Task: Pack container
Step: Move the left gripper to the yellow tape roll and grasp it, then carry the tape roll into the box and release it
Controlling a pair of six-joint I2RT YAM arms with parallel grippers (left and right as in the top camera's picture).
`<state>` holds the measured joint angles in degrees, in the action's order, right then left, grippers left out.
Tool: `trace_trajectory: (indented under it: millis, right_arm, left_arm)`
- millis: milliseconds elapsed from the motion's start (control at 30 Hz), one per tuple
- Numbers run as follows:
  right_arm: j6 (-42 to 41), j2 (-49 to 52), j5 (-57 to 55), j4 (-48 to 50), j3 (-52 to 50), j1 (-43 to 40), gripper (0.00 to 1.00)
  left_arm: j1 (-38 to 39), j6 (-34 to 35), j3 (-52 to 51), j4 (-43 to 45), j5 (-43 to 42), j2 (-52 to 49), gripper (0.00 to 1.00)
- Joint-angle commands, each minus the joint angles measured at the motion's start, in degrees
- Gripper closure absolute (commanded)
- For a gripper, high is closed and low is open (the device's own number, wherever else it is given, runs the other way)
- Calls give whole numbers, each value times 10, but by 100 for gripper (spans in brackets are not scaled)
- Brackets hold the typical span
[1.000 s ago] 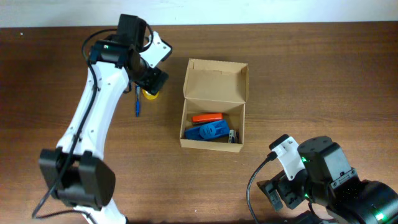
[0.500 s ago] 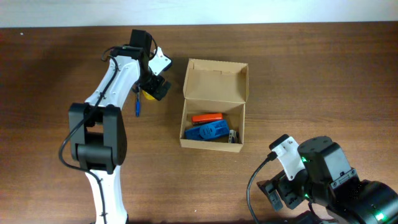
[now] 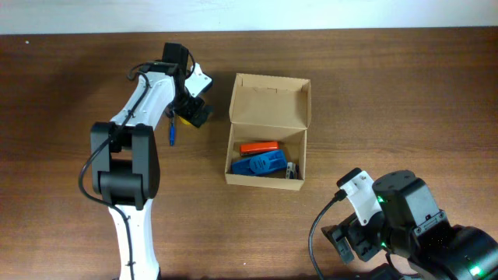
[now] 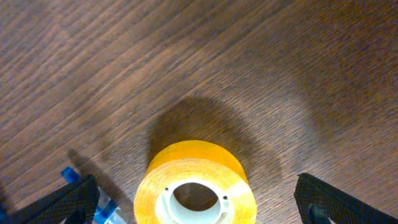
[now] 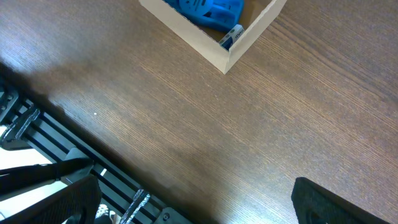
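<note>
while the container (image 3: 270, 105) sits open at the middle of the table (image 3: 389, 93), partly filled, the left gripper (image 4: 198, 202) has settled over the yellow tape roll (image 4: 189, 163) just left of it, elbow drawn in, fingers (image 4: 74, 199) spread either side, not touching: a pickup looks next. the right gripper (image 5: 202, 199) is held high by the near edge, likewise spread.
</note>
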<state>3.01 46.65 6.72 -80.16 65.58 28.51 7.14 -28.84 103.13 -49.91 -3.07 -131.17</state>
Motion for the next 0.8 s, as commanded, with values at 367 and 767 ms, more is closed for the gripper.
trace_trajectory:
  millis: [367,767]
  right_arm:
    - [-1,-2,3,2,7,-3,1]
    - [-1,-2,3,2,7,-3,1]
  left_arm:
    - [-3,40,11,-22,-17,-22,48]
    - [15,87,122,-106,-17,74,51]
